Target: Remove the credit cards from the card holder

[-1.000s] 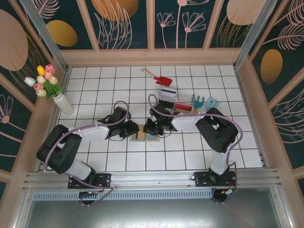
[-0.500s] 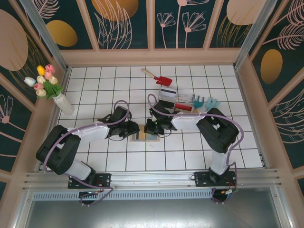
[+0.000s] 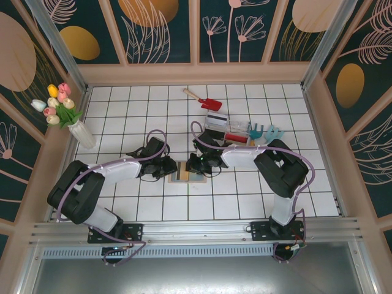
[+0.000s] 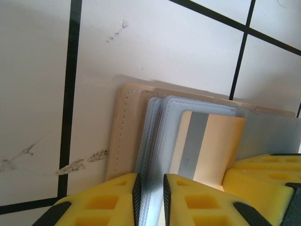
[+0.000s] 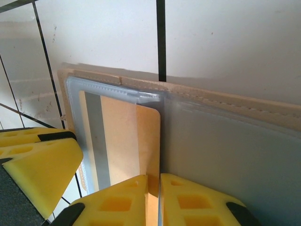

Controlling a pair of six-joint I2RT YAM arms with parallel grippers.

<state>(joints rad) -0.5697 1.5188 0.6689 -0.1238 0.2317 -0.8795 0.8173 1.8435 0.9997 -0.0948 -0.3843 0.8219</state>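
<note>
The card holder (image 3: pixel 185 176) lies open on the tiled floor between my two grippers, tan outside (image 4: pixel 120 136) and blue-grey inside (image 5: pixel 225 146). My left gripper (image 3: pixel 174 169) (image 4: pixel 150 197) is partly open at the edge of its clear pocket pages. From the other side, my right gripper (image 3: pixel 197 166) (image 5: pixel 154 197) is slightly open and opening at the edge of a pale orange credit card (image 5: pixel 124 136) (image 4: pixel 211 146) with a grey stripe. The card sticks partly out of its pocket. Any other cards in the holder are hidden.
A clear plastic tray (image 3: pixel 228 131) with cards in it stands just behind the right arm, teal toy rakes (image 3: pixel 264 130) beside it. A red toy shovel (image 3: pixel 207 101) lies further back. A vase of tulips (image 3: pixel 72 120) stands at the left wall.
</note>
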